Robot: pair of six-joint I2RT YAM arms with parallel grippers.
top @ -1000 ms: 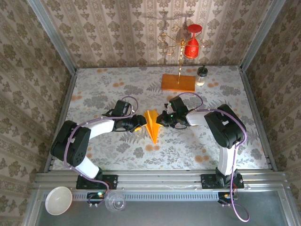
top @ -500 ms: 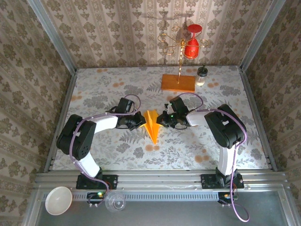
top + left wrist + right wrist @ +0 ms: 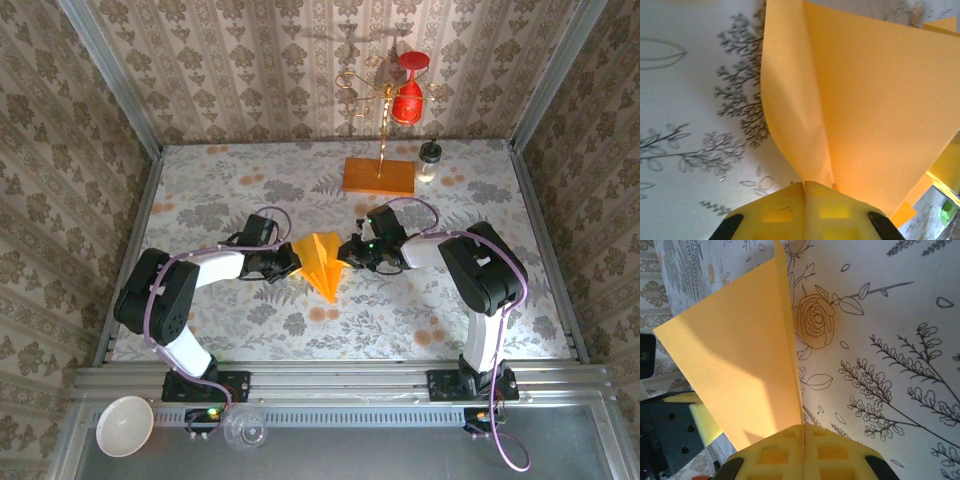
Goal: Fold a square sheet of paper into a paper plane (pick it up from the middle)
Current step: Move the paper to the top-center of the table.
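Observation:
The square sheet of paper is folded into an orange-yellow paper plane [image 3: 320, 264] at the middle of the table, nose toward me and wings spread apart. My left gripper [image 3: 289, 263] is at its left wing. In the left wrist view the yellow fingers [image 3: 775, 212] press together on the paper plane [image 3: 870, 100], which curves up from the pinch. My right gripper [image 3: 350, 252] is at the right wing. In the right wrist view its fingers [image 3: 835, 452] are shut on the thin edge of the paper plane [image 3: 740, 360]. My left gripper [image 3: 805, 184] and right gripper [image 3: 803, 426] face each other across the plane.
A brown-orange wooden block [image 3: 379, 176] with a gold wire stand [image 3: 383, 110] and a red hanging piece [image 3: 407, 98] stands at the back, a small bottle [image 3: 428, 160] beside it. A white bowl [image 3: 125, 425] and a clear glass [image 3: 245, 428] sit on the near rail. Walls enclose the table.
My left gripper moved in and shut on the left wing. The plane, narrow a second ago, now has its wings pulled wider apart. The right gripper stayed shut on its side.

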